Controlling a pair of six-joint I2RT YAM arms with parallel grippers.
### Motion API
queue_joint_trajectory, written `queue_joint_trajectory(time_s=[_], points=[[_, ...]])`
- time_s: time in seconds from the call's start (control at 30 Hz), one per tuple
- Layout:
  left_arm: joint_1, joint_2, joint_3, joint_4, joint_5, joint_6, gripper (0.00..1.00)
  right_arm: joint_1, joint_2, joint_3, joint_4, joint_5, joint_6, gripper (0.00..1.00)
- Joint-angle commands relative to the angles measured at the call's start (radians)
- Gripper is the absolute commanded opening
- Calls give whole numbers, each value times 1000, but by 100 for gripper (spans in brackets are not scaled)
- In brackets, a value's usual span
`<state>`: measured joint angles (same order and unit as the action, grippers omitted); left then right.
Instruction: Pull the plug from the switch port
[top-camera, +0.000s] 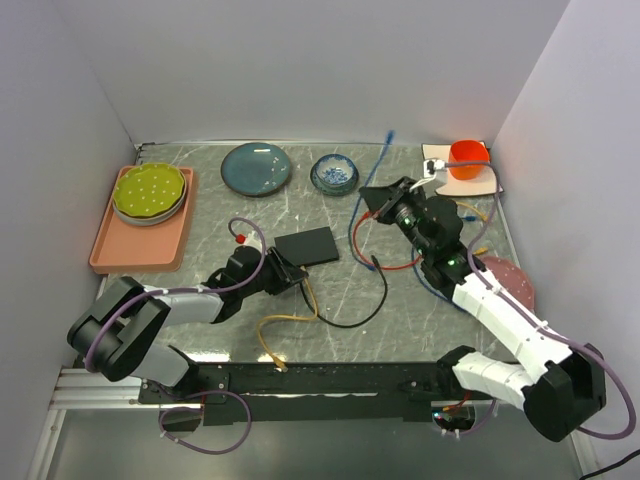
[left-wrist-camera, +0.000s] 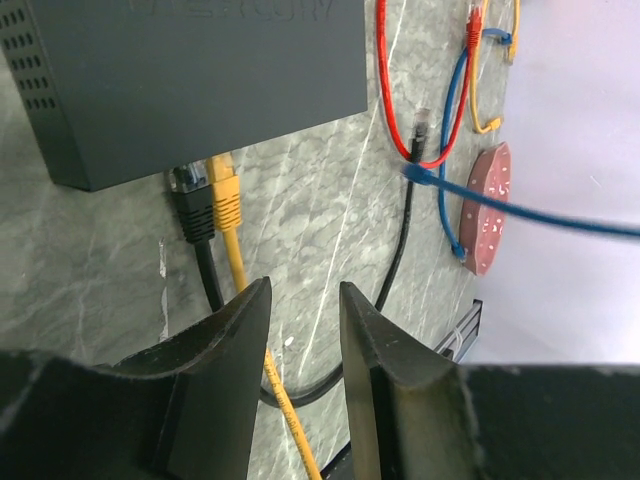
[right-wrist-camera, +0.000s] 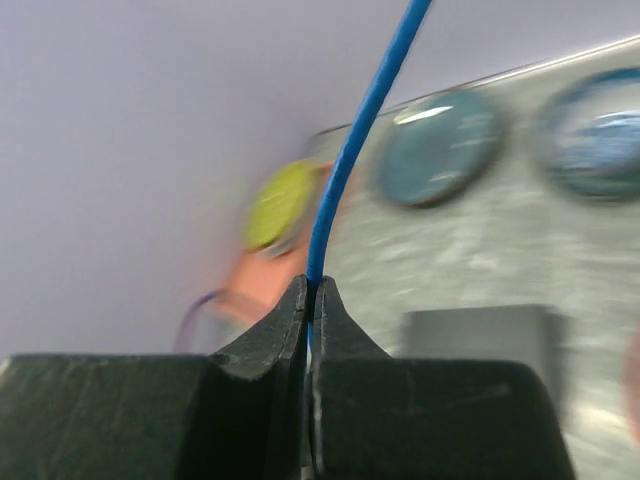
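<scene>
From above, the switch (top-camera: 307, 246) is lying flat near the middle of the table, and the left gripper (top-camera: 283, 270) is sitting just at its near edge, where a yellow cable (top-camera: 290, 320) and a black cable (top-camera: 352, 318) are leaving it. The right gripper (top-camera: 372, 198) is hanging to the right of the switch and apart from it, and a blue cable (top-camera: 381, 160) is running through it toward the back wall. A teal plate (top-camera: 256, 168) and a pink tray (top-camera: 110, 250) are standing further back. In the left wrist view, the switch (left-wrist-camera: 200, 70) is filling the upper left. A yellow plug (left-wrist-camera: 225, 190) and a black plug (left-wrist-camera: 192, 200) are sitting side by side in its ports. The left gripper (left-wrist-camera: 303, 300) is waiting just below them with a narrow gap between its fingers, holding nothing. In the right wrist view, the right gripper (right-wrist-camera: 312, 295) is pinching the blue cable (right-wrist-camera: 350, 150) with its fingers pressed together, and the switch (right-wrist-camera: 480, 335) is showing blurred behind.
</scene>
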<state>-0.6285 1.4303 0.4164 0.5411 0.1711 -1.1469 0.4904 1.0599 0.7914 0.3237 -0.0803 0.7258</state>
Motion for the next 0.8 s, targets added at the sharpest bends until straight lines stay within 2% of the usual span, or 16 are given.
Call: queue_joint_trajectory(time_s=[0.0, 0.17, 0.23, 0.43, 0.47, 0.53, 0.57, 0.6, 0.7, 0.77], points=[[-5, -16, -2, 42, 4, -11, 40, -28, -32, 140, -310, 469, -129, 0], [-5, 2, -5, 56, 13, -19, 40, -153, -49, 98, -367, 485, -16, 0], [-5, -2, -5, 46, 10, -19, 40, -203, -28, 132, -466, 526, 24, 0], [-5, -24, -4, 8, -18, -2, 40, -272, 50, 149, -609, 664, 79, 0], [-5, -21, -2, 5, -18, -4, 40, -295, 69, 157, -644, 683, 131, 0], [-5, -7, 4, 2, -13, -7, 40, -349, 115, 155, -710, 650, 196, 0], [-5, -2, 5, 0, -10, -8, 40, -401, 121, 137, -692, 558, 213, 4], [-5, 2, 7, 2, -7, -8, 39, -421, 124, 97, -665, 524, 219, 27], [-4, -2, 4, -1, -12, -4, 39, -437, 104, 37, -528, 406, 189, 56], [-5, -11, 7, -18, -18, 1, 40, -417, 103, 42, -486, 370, 167, 61]])
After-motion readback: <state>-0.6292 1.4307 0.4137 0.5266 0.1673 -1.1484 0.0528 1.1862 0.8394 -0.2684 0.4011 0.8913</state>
